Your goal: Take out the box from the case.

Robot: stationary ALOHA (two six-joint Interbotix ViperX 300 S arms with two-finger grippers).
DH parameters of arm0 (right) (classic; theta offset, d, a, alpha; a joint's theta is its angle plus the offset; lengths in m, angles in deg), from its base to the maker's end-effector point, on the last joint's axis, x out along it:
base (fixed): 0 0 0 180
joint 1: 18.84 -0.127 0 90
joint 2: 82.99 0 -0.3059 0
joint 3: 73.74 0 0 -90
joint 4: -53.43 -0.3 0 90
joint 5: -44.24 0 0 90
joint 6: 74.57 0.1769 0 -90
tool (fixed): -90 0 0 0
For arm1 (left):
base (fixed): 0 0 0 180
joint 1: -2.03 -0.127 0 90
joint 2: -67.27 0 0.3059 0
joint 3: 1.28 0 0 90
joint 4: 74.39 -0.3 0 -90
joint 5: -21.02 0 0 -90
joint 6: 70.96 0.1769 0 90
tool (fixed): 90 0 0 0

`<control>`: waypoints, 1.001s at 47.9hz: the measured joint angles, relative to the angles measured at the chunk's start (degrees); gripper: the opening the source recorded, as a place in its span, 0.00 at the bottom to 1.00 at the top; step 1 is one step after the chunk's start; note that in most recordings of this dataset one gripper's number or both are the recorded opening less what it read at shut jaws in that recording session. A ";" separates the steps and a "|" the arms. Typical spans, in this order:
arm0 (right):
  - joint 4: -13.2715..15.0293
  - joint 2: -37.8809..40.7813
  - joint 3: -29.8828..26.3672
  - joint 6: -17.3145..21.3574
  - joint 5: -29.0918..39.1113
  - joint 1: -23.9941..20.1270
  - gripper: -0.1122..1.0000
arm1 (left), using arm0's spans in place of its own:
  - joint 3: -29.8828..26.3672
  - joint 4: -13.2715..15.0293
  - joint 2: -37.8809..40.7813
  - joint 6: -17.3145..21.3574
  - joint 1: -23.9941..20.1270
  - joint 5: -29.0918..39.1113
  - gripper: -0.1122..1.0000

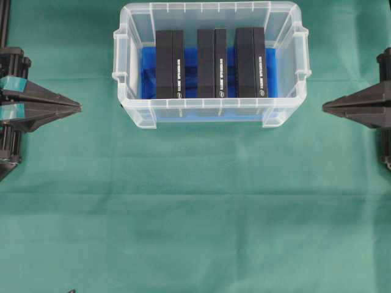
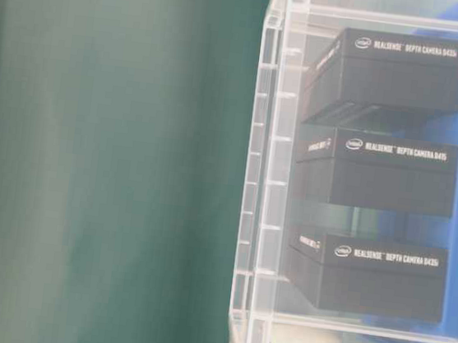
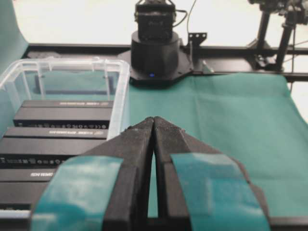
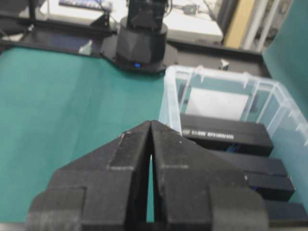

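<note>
three black boxes stand on edge, side by side with gaps between them, inside the case [image 1: 211, 116], a clear plastic bin with rim handles and a blue floor, set at the far middle of the green cloth [image 1: 183, 207]. seen from overhead they are the left box [image 1: 170, 64], the middle box [image 1: 211, 63] and the right box [image 1: 251, 62], their long sides running from the near wall toward the far wall. white lettering on each reads "realsense depth camera". none leans on the bin's walls as far as can be seen. the left gripper [image 1: 78, 107] hangs in the air out at the left edge of the cloth, well apart from the case, its two fingers pressed together and holding nothing; bands of teal tape [image 3: 219, 190] wrap its fingers. the right gripper [image 1: 325, 107] hangs in the air at the right edge, also well clear of the case, fingers likewise pressed tip to tip and empty. both point inward at each other across the cloth, just in front of the case's near wall.
</note>
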 measured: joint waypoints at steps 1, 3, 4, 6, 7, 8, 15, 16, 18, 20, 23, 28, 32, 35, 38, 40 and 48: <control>0.00 0.00 -0.26 -0.09 0.18 -0.09 0.10 | -0.26 -0.09 -0.09 -0.44 0.00 0.26 0.11; 0.00 -0.09 -0.70 0.00 0.44 -0.09 0.10 | -0.88 -0.09 -0.09 -0.70 0.00 0.79 0.11; 0.00 -0.18 -0.97 0.00 0.70 0.00 0.10 | -1.23 -0.09 -0.09 -0.70 0.00 1.05 0.11; 0.00 -0.18 -1.76 0.00 1.41 0.00 0.10 | -1.85 -0.09 -0.18 -0.70 0.00 1.76 0.11; 0.00 -0.18 -2.20 0.00 1.76 -0.09 0.10 | -2.29 -0.09 -0.26 -0.70 0.00 2.02 0.11; 0.00 -0.18 -2.72 0.00 2.20 -0.09 0.10 | -2.72 -0.09 -0.26 -0.70 -0.09 2.46 0.11; 0.00 -0.26 -7.65 0.00 6.86 0.00 0.10 | -7.21 -0.09 -0.97 -0.70 -0.09 7.56 0.11; 0.00 -0.18 -8.44 0.00 7.47 0.00 0.10 | -7.91 -0.09 -1.05 -0.70 0.00 8.26 0.11; 0.00 -0.26 -9.84 0.00 8.61 0.00 0.10 | -9.40 -0.09 -1.14 -0.70 -0.09 9.76 0.11; 0.00 -0.26 -11.34 0.00 9.93 -0.09 0.10 | -11.16 -0.09 -1.32 -0.88 -0.09 11.60 0.11; 0.00 -0.18 -13.62 0.00 11.95 0.00 0.10 | -13.36 -0.18 -1.41 -0.79 -0.09 14.06 0.11; 0.00 0.00 -16.87 0.00 15.12 0.00 0.10 | -17.23 -0.18 -1.23 -0.79 -0.09 18.90 0.11; 0.00 0.62 -18.98 0.00 17.67 0.00 0.10 | -18.98 -0.18 -1.05 -0.79 -0.09 21.97 0.11; 0.00 1.23 -20.04 0.00 19.07 0.00 0.10 | -19.60 -0.18 -0.79 -0.79 -0.09 23.55 0.11; 0.00 1.93 -20.65 -0.09 20.30 0.00 0.10 | -19.95 -0.18 -0.62 -0.88 0.00 24.43 0.11; 0.00 2.20 -20.65 0.00 20.92 0.00 0.10 | -20.13 -0.26 -0.53 -0.79 0.00 24.61 0.11; -0.09 2.64 -21.71 0.26 25.31 0.00 0.10 | -21.80 -0.18 -0.44 -1.32 0.00 28.65 0.11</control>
